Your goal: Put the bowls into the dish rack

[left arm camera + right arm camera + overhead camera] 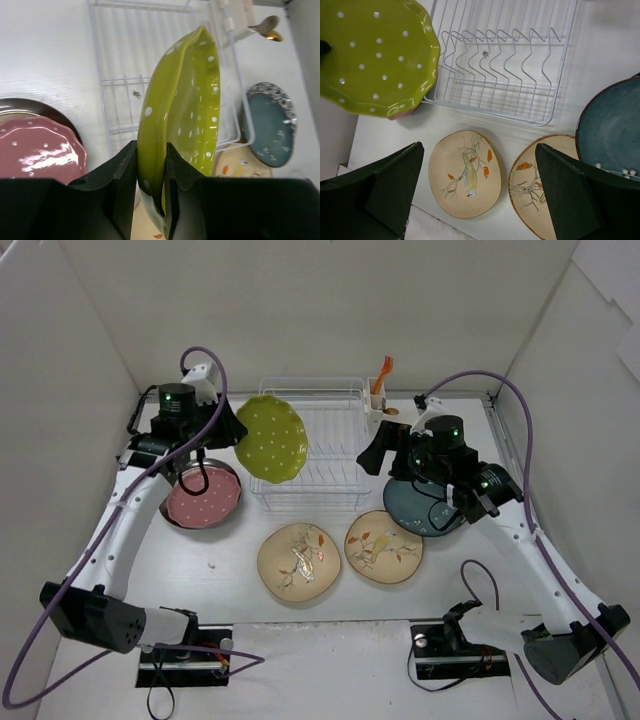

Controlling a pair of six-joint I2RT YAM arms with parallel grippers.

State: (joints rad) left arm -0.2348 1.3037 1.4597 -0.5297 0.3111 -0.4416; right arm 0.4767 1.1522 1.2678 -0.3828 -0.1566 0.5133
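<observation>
The dish rack holds no bowl yet; only the small cup with an orange utensil stands at its far right corner, so the loading has barely begun. The left hand is clamped on the rim of the lime green bowl, which it holds tilted over the rack's left end. Whether the bowl touches the wires I cannot tell. It seems about ready to go down between the dividers. The right hand hovers just right of the rack with its jaws spread wide and nothing in them, above the dark teal bowl. Everything else lies flat on the tabletop: the pink bowl left of the rack, resting in a darker dish, and the two cream bowls side by side in front of it. By my count, one bowl is in transit and at least four remain.
</observation>
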